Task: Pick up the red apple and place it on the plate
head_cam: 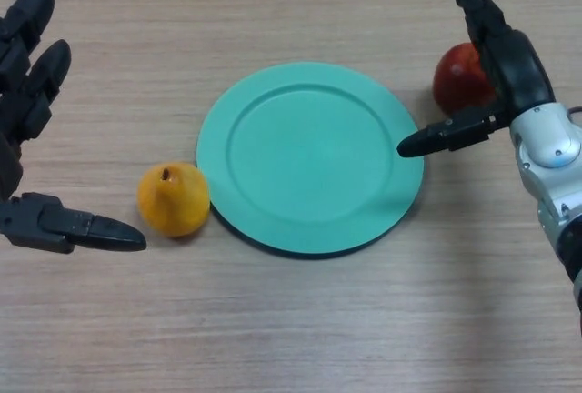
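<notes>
The red apple [458, 76] lies on the wooden table just right of the green plate [309, 156]. My right hand [507, 64] is open, above and to the right of the apple. Its fingers reach past the apple's far side, its thumb points left over the plate's right rim, and it hides part of the apple. My left hand [27, 93] is open at the left edge, its thumb pointing toward the orange fruit.
An orange-yellow fruit [173, 198] sits on the table touching the plate's left rim. The wooden table [300, 329] extends in front of the plate.
</notes>
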You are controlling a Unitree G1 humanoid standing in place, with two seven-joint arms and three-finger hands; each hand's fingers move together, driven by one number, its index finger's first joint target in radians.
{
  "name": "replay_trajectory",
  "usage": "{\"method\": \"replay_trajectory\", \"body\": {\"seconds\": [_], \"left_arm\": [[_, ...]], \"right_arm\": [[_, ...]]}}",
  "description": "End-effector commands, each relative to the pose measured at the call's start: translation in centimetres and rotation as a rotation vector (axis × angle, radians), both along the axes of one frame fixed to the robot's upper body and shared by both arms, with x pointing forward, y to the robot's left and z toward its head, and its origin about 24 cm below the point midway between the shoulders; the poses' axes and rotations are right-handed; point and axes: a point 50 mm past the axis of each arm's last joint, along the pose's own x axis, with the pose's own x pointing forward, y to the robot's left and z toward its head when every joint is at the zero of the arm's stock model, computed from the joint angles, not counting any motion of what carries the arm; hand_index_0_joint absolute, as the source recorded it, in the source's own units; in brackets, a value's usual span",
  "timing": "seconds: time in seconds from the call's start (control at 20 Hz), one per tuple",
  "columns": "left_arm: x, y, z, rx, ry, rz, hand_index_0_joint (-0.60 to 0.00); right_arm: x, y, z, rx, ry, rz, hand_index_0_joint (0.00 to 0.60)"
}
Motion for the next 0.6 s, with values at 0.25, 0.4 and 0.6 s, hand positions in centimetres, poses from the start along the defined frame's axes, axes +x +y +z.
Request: {"method": "replay_trajectory", "body": {"seconds": [0.25, 0.4, 0.6], "left_arm": [[-1.1, 1.1, 4.0, 0.092, -0.26, 0.046, 0.0], [-1.0, 1.0, 3.7, 0.101, -0.244, 0.038, 0.0], [-1.0, 1.3, 3.7, 0.093, -0.236, 0.041, 0.0]], "right_arm": [[0.8, -1.9, 7.4, 0.073, -0.317, -0.042, 0.0], [0.8, -2.7, 7.5, -0.009, -0.326, -0.113, 0.0], [0.7, -3.6, 7.2, -0.206, -0.354, -0.223, 0.0]]}}
